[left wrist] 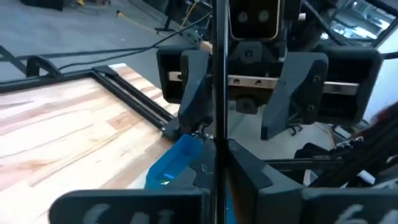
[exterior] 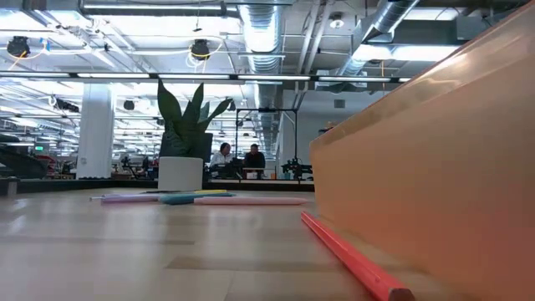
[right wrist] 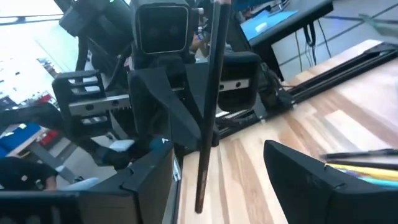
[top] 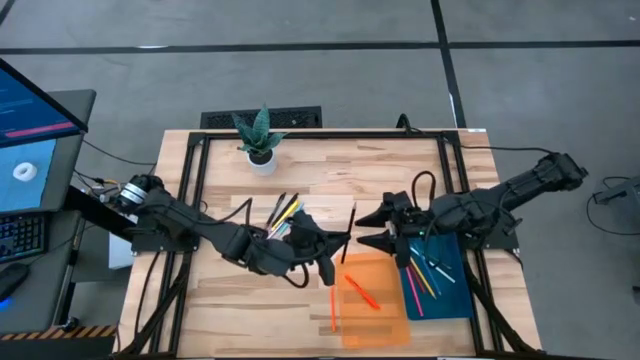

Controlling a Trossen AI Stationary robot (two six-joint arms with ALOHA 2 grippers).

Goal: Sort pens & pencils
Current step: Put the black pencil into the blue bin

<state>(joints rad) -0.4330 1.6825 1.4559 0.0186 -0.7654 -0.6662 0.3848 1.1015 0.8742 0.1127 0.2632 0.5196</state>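
My left gripper [top: 342, 243] [left wrist: 214, 160] hangs above the table's middle, shut on a black pencil [top: 350, 230] [right wrist: 209, 93]. My right gripper [top: 364, 229] [right wrist: 227, 182] faces it from the right. It is open, with its fingertips still short of the pencil, and touches nothing. Several loose pens & pencils [top: 283, 212] [exterior: 201, 199] lie on the wood behind my left gripper. The orange tray [top: 388, 322] holds a red pen [top: 362, 292], and an orange pen [top: 333, 310] [exterior: 351, 259] lies on the table along its left wall. The blue tray [top: 456, 302] holds several pens. My left gripper pinches the black pencil between its two fingers, about the middle of its length [right wrist: 203, 138]. The fingers come nearly level from the table's left and lie across the pencil. The pencil is lifted clear of the table, with both ends sticking out free.
A potted plant [top: 260, 142] [exterior: 182, 159] stands at the table's far edge. A monitor [top: 25, 140] and keyboard sit off the table's left side. Black frame rails run along the table's edges. People sit far off in the room beyond.
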